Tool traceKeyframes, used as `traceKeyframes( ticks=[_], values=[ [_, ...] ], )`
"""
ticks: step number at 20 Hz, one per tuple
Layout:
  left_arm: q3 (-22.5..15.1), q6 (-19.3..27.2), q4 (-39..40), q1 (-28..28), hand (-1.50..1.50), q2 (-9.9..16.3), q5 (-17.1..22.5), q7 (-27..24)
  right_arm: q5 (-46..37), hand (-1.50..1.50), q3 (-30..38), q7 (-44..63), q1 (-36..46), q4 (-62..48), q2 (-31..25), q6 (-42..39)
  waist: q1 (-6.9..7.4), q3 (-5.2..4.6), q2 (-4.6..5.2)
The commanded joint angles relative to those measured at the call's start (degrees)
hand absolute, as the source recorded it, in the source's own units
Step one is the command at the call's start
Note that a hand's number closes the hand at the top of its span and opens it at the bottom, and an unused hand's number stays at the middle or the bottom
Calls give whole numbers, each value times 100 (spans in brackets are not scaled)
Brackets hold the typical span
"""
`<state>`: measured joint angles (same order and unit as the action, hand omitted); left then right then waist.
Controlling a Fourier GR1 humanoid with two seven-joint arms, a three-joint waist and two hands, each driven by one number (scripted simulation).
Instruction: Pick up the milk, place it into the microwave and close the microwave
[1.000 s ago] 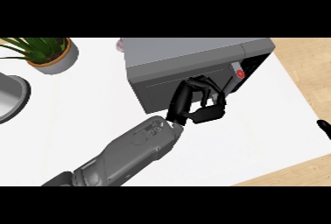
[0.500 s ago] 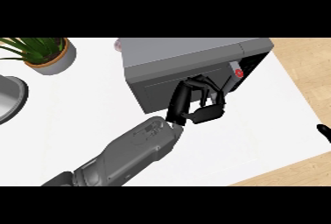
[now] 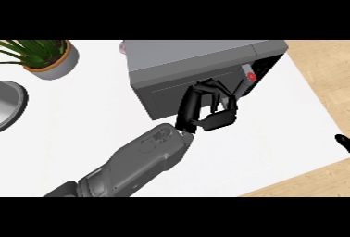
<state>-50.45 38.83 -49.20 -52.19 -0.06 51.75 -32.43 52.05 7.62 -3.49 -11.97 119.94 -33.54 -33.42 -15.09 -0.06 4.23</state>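
The grey microwave [image 3: 198, 55] stands at the back of the white counter [image 3: 82, 120], with its grey door [image 3: 167, 95] against the body. To the door's right is a black control strip. My left hand [image 3: 193, 106] rests against the door's right part, beside that strip. Its fingers [image 3: 224, 95] are loosely bent with nothing between them and the thumb. The milk shows nowhere. Only a black tip of my right hand [image 3: 342, 141] pokes in at the right edge.
A potted plant [image 3: 48, 58] stands at the back left. A metal bowl's rim [image 3: 15, 104] shows at the left edge. Past the counter's right edge [image 3: 321, 106] is wooden floor.
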Motion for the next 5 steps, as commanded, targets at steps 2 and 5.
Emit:
traceKeyframes(
  ticks=[2, 5],
  values=[
    [489, -2, 760, -327, 150, 6, 186, -31, 92, -150, 18, 80, 19, 45, -72, 58, -7, -14, 131],
    [420, 45, 815, -300, 150, 6, 217, -120, 150, -150, 66, 77, 26, 65, -113, 23, -44, -3, 120]
  ],
)
